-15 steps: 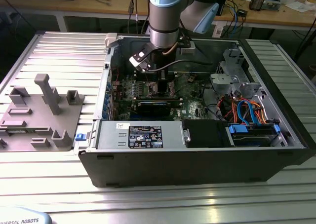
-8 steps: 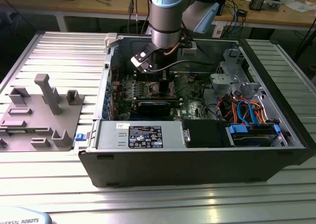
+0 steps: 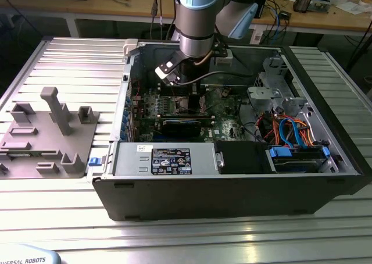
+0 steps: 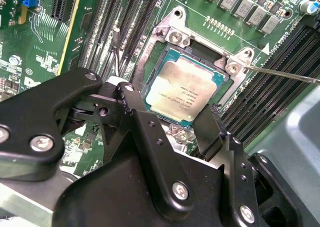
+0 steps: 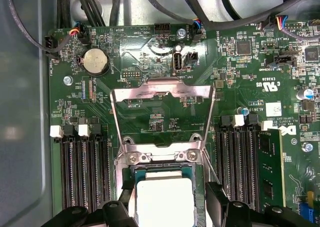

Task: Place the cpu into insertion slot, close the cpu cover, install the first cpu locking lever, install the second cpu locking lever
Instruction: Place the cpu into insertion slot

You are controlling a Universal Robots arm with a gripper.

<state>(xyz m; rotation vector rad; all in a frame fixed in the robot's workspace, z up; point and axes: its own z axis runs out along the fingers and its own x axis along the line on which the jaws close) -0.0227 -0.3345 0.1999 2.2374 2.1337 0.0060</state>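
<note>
The cpu [image 4: 182, 89], a flat square chip with a silver-grey top, lies in the insertion slot [image 4: 176, 37] on the green board; both wrist views show it [image 5: 162, 202]. My gripper [image 4: 170, 109] hangs low over it, open, with one black finger [image 4: 131, 99] on each side of the chip and a small gap showing. The cpu cover [image 5: 162, 92], a thin metal frame, stands swung up behind the slot [image 5: 160, 158]. A thin wire lever [image 4: 280, 73] sticks out beside the slot. In the exterior view the gripper [image 3: 187, 95] reaches down inside the computer case [image 3: 232, 188].
Long black memory slots [image 5: 82, 172] flank the socket on both sides, one holding a green module [image 5: 267, 172]. Cables [image 5: 90, 7] run along the board's edge. A grey fixture tray [image 3: 46, 136] sits on the table at the exterior view's left.
</note>
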